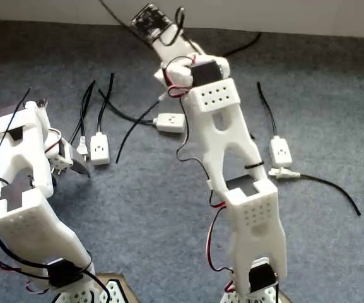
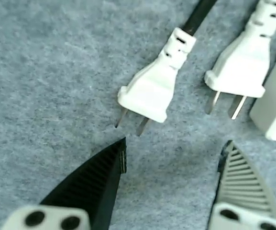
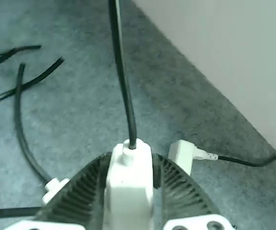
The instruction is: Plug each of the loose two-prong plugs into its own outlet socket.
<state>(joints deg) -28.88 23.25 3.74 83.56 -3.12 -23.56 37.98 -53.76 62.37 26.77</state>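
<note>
Two white two-prong plugs (image 2: pixel 152 88) (image 2: pixel 240 72) lie side by side on the grey carpet, prongs toward my left gripper (image 2: pixel 175 151). It is open and hovers just short of them, holding nothing. In the high view this gripper (image 1: pixel 74 163) is beside a plug (image 1: pixel 81 148) and a white socket (image 1: pixel 99 146). My right gripper (image 3: pixel 128 160) is shut on a white boxy cord end (image 3: pixel 128 179) with a black cord (image 3: pixel 121 72); whether it is a plug or a socket I cannot tell. That arm stretches to the far wall (image 1: pixel 169 47).
More white sockets lie at the centre (image 1: pixel 170 122) and at the right (image 1: pixel 281 151), with a plug (image 1: pixel 284 173) just below the right one. Black cords trail over the carpet. A white plug (image 3: pixel 183 152) lies past the right gripper, close to the wall (image 3: pixel 233 57).
</note>
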